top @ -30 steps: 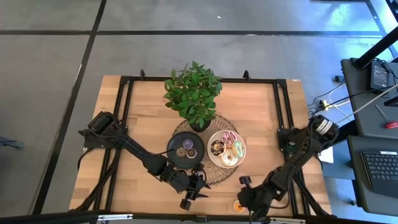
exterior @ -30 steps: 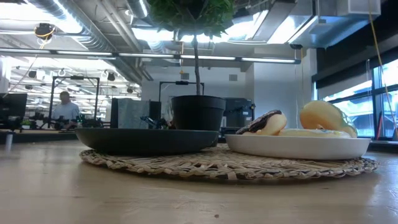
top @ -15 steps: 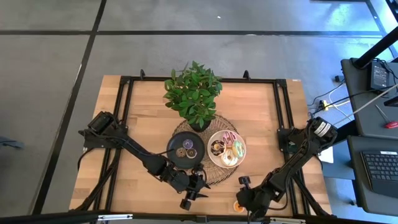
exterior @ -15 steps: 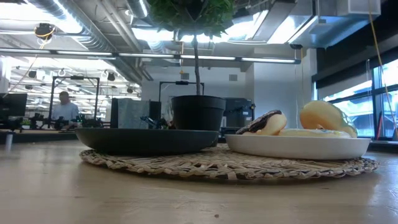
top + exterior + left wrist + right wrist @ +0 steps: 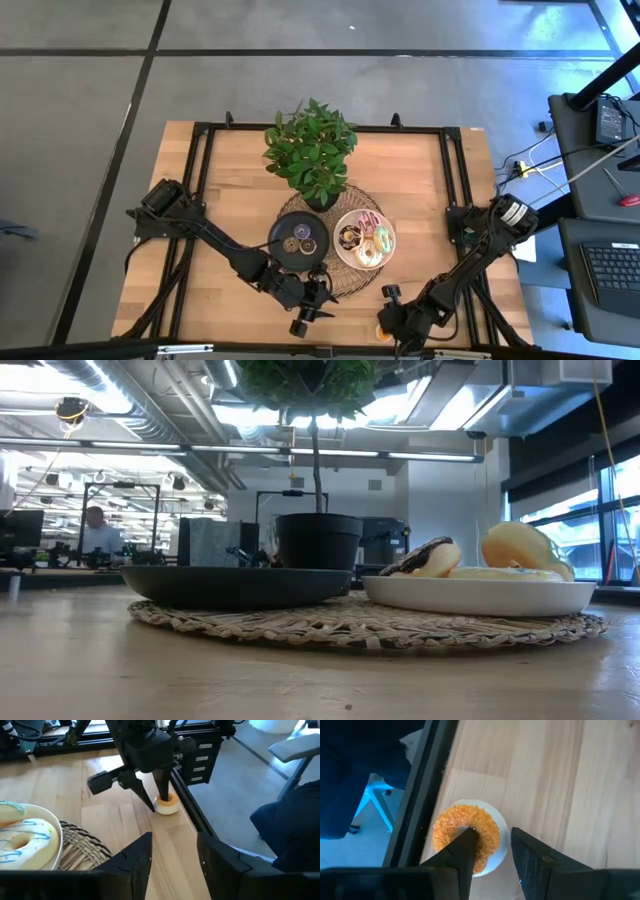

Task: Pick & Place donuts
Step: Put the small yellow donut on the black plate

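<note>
An orange-sprinkled donut (image 5: 465,837) on a white base lies flat on the wood at the table's near edge, beside the black frame rail. My right gripper (image 5: 491,851) is over it, open, pointing down: one finger in the donut's hole, the other outside the ring, as the left wrist view also shows (image 5: 156,802). My left gripper (image 5: 172,865) is open and holds nothing, by the woven mat's near edge (image 5: 310,308). Three donuts (image 5: 300,238) lie on the black plate (image 5: 283,252). Several more (image 5: 368,243) lie on the white plate (image 5: 341,256). My right gripper comes at the orange donut from above, one fingertip (image 5: 468,845) in the hole and the other finger (image 5: 527,852) outside the ring's wall (image 5: 496,840). Whether the fingers touch the donut I cannot tell. The donut lies flat on the table.
A potted plant (image 5: 312,150) stands at the mat's far side; its pot (image 5: 318,540) shows behind the plates in the low view. The black frame rail (image 5: 422,795) and the table's near edge run right beside the orange donut. Bare wood lies left and right of the mat.
My right gripper has come down slightly, closing in over the orange donut. The left arm and the plates have kept still.
</note>
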